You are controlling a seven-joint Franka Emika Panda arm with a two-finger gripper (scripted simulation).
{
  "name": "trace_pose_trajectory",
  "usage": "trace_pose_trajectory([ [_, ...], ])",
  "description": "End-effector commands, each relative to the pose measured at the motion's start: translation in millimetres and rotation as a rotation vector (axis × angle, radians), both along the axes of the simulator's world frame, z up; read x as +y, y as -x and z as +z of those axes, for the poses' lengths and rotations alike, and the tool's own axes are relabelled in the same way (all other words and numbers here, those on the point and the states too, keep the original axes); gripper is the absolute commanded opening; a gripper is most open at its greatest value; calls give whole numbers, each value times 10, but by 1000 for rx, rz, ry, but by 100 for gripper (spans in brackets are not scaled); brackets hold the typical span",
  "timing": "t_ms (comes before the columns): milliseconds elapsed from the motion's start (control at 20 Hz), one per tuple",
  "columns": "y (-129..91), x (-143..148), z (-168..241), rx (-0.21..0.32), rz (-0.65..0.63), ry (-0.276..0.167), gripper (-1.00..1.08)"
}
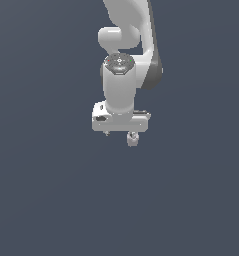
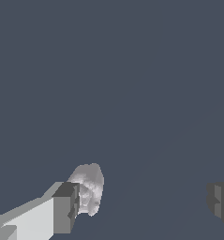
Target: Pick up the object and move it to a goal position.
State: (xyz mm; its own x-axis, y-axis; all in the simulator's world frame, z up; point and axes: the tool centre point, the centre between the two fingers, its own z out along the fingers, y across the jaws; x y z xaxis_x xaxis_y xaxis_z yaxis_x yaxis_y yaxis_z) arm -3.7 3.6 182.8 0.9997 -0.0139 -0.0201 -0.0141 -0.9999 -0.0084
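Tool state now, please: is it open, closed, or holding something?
Tool: open. The lump lies against one finger; the other finger is well apart from it, so nothing is gripped.

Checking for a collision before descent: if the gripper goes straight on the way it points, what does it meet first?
Likely the object: it sits against one finger of the open gripper, though depth is unclear.

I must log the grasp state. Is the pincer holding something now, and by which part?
Nothing is held. The pincer is wide open: the pale lump sits beside one finger, perhaps touching it, while the other finger is far from it.
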Motion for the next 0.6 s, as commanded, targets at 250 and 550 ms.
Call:
trace_pose_trajectory([
  [250, 8, -80, -32, 11, 4, 11, 100],
  [550, 12, -177, -58, 24, 2, 23, 100],
])
